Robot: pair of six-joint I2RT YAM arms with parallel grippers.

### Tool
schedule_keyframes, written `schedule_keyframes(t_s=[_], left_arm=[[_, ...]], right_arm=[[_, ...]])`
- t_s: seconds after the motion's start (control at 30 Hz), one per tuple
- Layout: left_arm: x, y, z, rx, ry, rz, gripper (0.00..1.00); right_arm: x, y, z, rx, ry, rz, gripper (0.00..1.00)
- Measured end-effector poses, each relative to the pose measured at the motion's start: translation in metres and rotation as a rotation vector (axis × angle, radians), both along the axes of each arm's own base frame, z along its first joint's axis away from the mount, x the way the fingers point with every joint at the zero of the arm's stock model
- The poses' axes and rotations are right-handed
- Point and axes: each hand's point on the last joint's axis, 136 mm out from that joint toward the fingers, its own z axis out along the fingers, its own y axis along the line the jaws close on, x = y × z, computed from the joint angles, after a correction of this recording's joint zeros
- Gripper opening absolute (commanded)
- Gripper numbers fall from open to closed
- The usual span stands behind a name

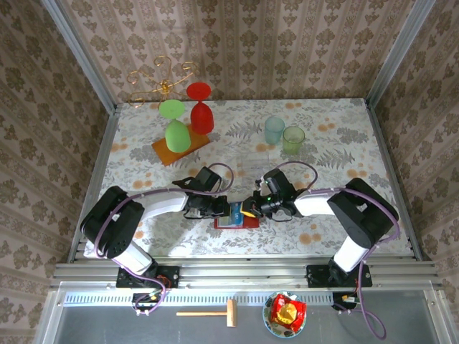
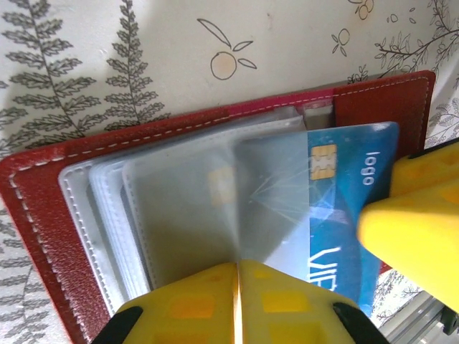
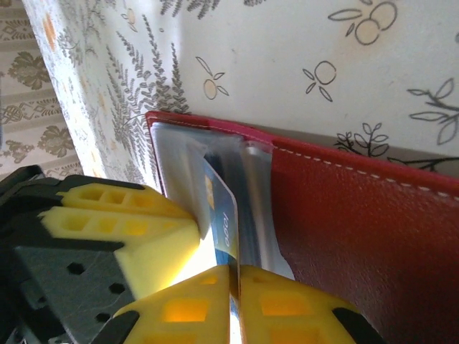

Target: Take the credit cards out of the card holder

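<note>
Lying open on the patterned table, at its near centre between the two arms, is the red card holder. The left gripper has its jaws closed together, yellow pads against the clear pockets, pinching them. The right gripper is clamped on the edge of the blue credit card, which sits partly out of its pocket. A second card shows faintly inside the sleeves.

Open red holder — blue card half-out
</note>
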Motion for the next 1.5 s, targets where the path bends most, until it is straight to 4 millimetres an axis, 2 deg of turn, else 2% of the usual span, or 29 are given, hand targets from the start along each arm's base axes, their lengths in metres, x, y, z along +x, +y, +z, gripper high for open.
schedule_keyframes(t_s=[0.5, 0.67, 0.83, 0.93, 1.17, 1.3, 1.5], left_arm=[[0.0, -0.002, 0.0, -0.025, -0.009, 0.01, 0.11], [0.0, -0.001, 0.002, -0.029, -0.007, 0.018, 0.12], [0.0, 0.0, 0.006, -0.029, -0.009, 0.026, 0.17], [0.0, 0.0, 0.008, -0.033, -0.011, 0.028, 0.18], [0.01, 0.005, 0.025, -0.059, -0.048, 0.054, 0.21], [0.022, 0.014, 0.042, -0.081, -0.095, 0.088, 0.23], [0.038, 0.03, 0.058, -0.101, -0.141, 0.145, 0.25]], right_arm=[[-0.002, -0.033, 0.027, -0.08, -0.075, 0.011, 0.0], [0.003, -0.037, 0.049, -0.134, -0.175, 0.082, 0.0], [0.01, -0.043, 0.084, -0.223, -0.374, 0.208, 0.0], [0.011, -0.049, 0.097, -0.288, -0.495, 0.304, 0.0], [0.011, -0.066, 0.11, -0.463, -0.729, 0.583, 0.0], [0.024, -0.075, 0.12, -0.543, -0.828, 0.699, 0.0], [0.042, -0.072, 0.126, -0.594, -0.901, 0.882, 0.0]])
